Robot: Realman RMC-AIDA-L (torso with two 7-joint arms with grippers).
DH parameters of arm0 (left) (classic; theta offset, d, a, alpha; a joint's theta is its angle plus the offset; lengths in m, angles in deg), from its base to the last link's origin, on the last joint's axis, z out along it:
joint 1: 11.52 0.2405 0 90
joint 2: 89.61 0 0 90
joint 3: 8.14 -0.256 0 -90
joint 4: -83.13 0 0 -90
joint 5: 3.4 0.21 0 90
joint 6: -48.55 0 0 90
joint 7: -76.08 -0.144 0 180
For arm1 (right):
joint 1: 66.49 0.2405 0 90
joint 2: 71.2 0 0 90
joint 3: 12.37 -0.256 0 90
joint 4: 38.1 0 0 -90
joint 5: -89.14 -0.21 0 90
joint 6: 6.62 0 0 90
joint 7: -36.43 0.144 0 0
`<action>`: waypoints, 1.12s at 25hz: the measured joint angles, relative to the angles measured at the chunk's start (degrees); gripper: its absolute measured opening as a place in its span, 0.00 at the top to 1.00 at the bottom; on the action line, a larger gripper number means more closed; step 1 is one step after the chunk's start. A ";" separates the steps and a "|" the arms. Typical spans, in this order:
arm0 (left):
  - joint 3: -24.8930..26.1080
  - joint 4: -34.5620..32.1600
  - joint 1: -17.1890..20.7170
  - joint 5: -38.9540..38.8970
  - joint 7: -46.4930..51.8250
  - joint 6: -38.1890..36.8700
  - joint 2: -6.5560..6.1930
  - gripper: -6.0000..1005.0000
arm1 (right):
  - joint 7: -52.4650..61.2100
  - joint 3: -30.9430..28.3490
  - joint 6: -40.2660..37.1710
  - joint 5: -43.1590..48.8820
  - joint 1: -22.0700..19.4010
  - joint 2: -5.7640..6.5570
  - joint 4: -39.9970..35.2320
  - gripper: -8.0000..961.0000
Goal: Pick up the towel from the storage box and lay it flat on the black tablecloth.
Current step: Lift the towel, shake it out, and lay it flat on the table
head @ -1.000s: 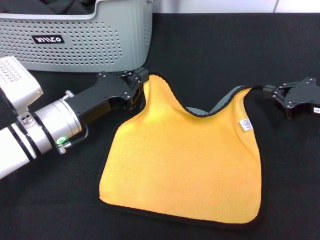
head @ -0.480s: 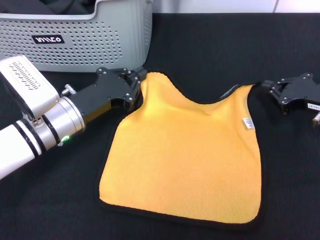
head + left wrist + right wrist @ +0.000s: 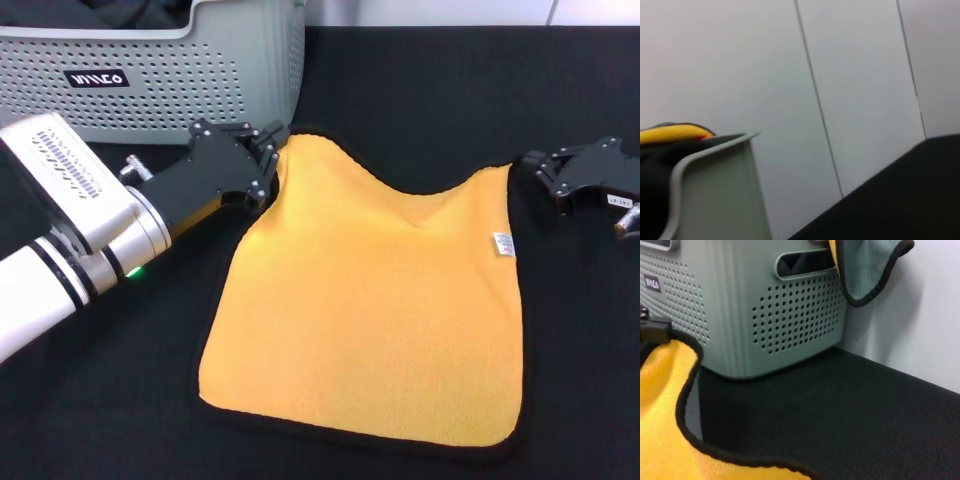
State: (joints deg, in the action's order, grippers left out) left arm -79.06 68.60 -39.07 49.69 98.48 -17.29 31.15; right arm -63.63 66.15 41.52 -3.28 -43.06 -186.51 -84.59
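Even, bright overhead light is filling the head view; the towel is casting only a thin shadow on the black tablecloth. Left wrist view is blurring softly throughout. Right wrist view is staying sharp on the storage box.

The towel is soft, fuzzy yellow-orange cloth with dark stitched trim and a small white tag. Under it the black tablecloth is matt and finely ribbed. The storage box is smooth light grey plastic, perforated, faintly sheened. Another towel over its rim shows a grey, napped face.
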 joint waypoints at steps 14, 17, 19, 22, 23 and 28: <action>-0.02 6.31 -3.72 -7.87 -14.41 0.91 -0.01 0.95 | 1.19 2.22 -5.15 0.69 0.42 0.07 0.09 0.98; -0.06 6.44 -3.89 -7.77 -17.23 2.39 -0.01 0.95 | 1.18 2.43 -6.49 0.70 0.49 0.09 0.34 0.98; -0.66 6.60 -4.09 -7.70 -18.64 3.29 -0.01 0.95 | 1.13 2.45 -7.05 0.70 0.66 0.09 0.55 0.98; -2.68 6.69 -4.43 -7.92 -19.26 4.32 0.00 0.95 | 0.94 2.48 -7.50 0.73 1.13 0.09 1.31 0.98; -3.12 6.70 -4.49 -8.03 -19.47 4.51 -0.01 0.95 | 0.90 2.49 -7.58 0.74 1.30 0.09 1.59 0.98; -3.68 6.71 -4.70 -7.74 -22.07 4.60 -0.01 0.95 | -0.45 2.52 -7.62 0.62 2.16 0.02 3.15 0.97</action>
State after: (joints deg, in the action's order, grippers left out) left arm -82.75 75.31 -43.78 41.94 76.41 -12.69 31.15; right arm -64.07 68.67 33.91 -2.66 -40.90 -186.49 -81.44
